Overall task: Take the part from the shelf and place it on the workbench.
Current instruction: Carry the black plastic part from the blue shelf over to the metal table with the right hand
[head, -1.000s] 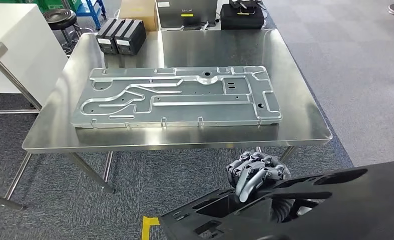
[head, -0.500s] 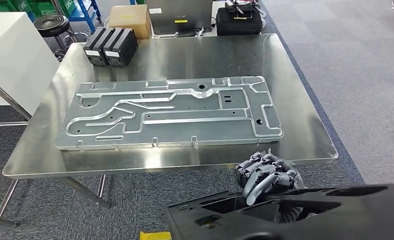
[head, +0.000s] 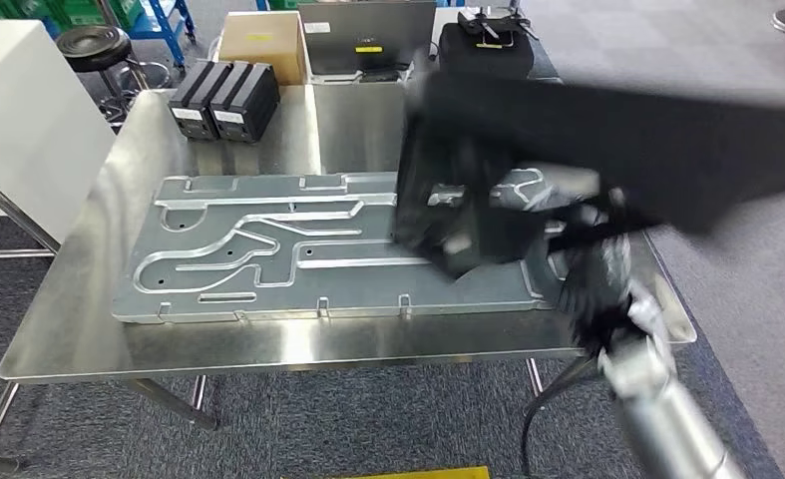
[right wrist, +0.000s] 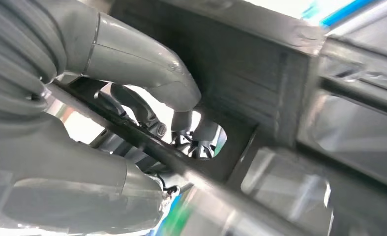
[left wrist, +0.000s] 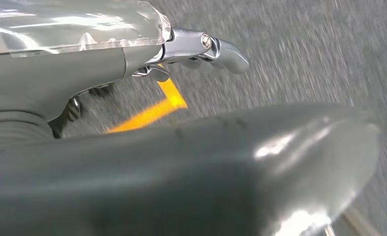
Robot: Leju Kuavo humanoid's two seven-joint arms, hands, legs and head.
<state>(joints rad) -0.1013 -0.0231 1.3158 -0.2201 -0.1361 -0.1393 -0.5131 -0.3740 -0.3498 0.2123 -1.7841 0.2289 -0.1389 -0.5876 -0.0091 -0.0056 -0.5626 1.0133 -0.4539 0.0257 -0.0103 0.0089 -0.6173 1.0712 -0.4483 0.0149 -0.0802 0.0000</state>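
1. One black part (head: 607, 140), long and blurred, is held above the right half of the tabletop (head: 358, 110); it appears to hang clear of the surface, though the blur makes this uncertain.
2. The right hand (right wrist: 132, 113) grips the part: in the right wrist view its thumb and fingers are clamped through an opening in the dark frame.
3. The left hand (left wrist: 196, 46) appears in the left wrist view above grey carpet with a yellow stripe; whether its fingers are apart or together cannot be told.
4. One large metal plate (head: 268, 249) with raised channels lies flat on the tabletop, partly under the part.
5. Two black boxes (head: 221, 98) stand side by side at the far left corner.
6. One cardboard box (head: 263, 42), one black case (head: 483, 45) and one stool (head: 94, 45) lie beyond the far edge.
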